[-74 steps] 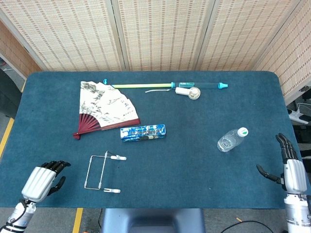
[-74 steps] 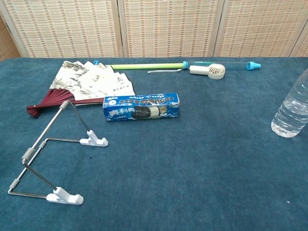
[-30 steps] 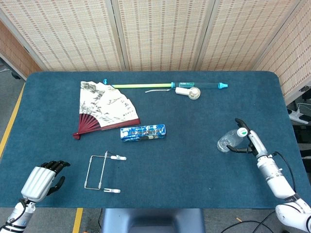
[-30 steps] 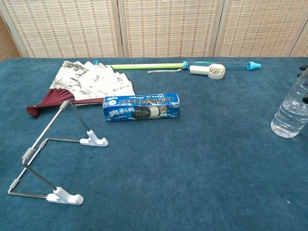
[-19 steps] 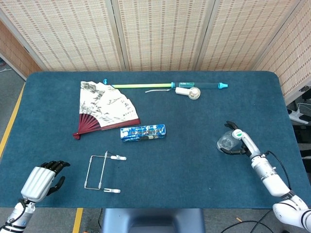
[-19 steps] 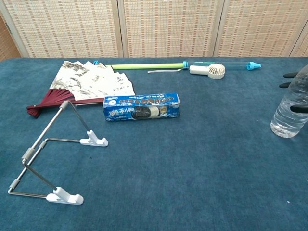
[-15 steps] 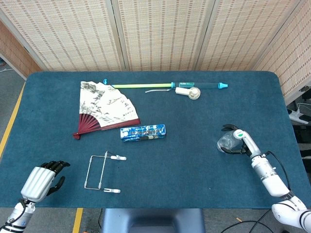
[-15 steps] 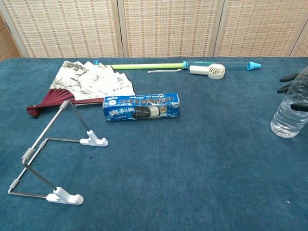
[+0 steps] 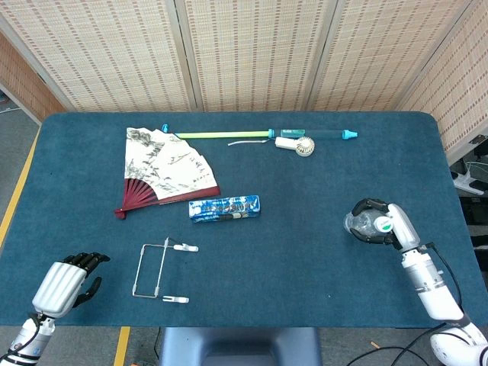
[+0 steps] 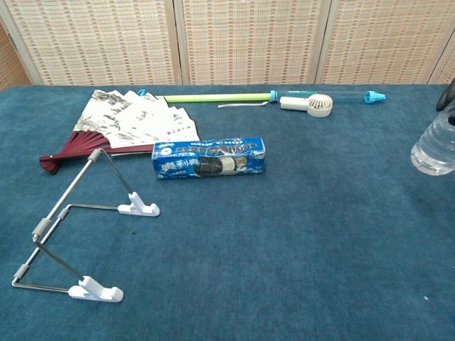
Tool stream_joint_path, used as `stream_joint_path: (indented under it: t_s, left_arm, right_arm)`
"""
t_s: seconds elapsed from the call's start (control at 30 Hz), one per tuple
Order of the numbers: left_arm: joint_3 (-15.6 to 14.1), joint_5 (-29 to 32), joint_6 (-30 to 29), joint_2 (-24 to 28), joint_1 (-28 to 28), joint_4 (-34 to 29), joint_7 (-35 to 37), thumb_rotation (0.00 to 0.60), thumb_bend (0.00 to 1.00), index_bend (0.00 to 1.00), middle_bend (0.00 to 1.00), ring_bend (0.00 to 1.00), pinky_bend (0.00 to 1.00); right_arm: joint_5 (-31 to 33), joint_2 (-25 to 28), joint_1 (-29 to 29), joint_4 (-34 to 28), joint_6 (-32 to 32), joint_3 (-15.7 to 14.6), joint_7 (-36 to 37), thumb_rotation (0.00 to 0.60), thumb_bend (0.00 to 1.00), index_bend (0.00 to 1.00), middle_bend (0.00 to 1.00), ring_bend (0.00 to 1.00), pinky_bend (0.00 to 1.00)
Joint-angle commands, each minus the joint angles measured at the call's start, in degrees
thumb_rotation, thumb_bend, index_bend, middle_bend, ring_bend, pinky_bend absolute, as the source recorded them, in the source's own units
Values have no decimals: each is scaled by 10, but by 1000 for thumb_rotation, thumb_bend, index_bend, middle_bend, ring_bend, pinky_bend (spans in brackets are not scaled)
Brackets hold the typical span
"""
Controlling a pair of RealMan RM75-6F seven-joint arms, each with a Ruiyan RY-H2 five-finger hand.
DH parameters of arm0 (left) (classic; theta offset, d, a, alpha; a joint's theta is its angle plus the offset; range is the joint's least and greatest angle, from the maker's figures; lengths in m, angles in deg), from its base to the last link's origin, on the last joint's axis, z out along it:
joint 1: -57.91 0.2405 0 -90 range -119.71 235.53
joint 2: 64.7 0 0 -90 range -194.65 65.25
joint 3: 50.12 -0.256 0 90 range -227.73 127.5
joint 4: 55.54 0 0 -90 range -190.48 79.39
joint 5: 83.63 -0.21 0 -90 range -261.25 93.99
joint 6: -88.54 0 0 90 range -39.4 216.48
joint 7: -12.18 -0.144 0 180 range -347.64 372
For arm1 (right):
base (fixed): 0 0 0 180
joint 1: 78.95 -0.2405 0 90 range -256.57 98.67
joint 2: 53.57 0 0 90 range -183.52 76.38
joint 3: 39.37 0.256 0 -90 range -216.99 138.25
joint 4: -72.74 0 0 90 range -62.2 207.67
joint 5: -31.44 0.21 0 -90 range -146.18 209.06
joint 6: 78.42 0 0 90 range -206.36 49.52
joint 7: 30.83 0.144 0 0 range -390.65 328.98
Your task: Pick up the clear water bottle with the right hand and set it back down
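The clear water bottle (image 9: 363,223) with its green-and-white cap (image 9: 383,226) is in my right hand (image 9: 385,221), whose dark fingers wrap around its body. In the chest view the bottle (image 10: 434,150) hangs at the right edge, its base above the blue cloth, with a dark fingertip (image 10: 446,96) showing above it. My left hand (image 9: 62,284) rests at the table's near left corner with its fingers curled and nothing in it.
A painted folding fan (image 9: 164,169), a blue cookie packet (image 9: 224,207) and a wire stand (image 9: 160,272) lie left of centre. A green-and-teal rod (image 9: 259,134) and a small white fan (image 9: 296,144) lie at the back. The blue table (image 9: 305,290) spreads around them.
My right hand reached in from the near right corner, closed its fingers around the bottle, and has lifted it off the cloth. The left hand has not moved.
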Motion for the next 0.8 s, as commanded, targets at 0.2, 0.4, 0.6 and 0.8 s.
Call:
stream_joint_path:
  t_s: [0.2, 0.4, 0.6, 0.8]
  left_arm:
    - [2, 8, 5, -2, 0, -1, -6, 600, 442, 318, 360, 376, 518]
    - [4, 12, 9, -4, 0, 0, -9, 600, 441, 318, 361, 376, 518]
    - [3, 9, 5, -4, 1, 1, -7, 600, 441, 318, 360, 376, 518]
    - [3, 10, 6, -4, 0, 2, -5, 600, 441, 318, 360, 376, 518]
  right_arm:
    - [-3, -34, 62, 71, 151, 16, -272, 600, 322, 761, 655, 556, 485]
    - [-25, -74, 73, 111, 227, 21, -354, 600, 338, 792, 686, 583, 517]
    - [-65, 27, 63, -17, 147, -52, -79, 600, 385, 817, 705, 600, 534]
    - [-94, 97, 29, -74, 86, -99, 170, 600, 394, 817, 706, 600, 534]
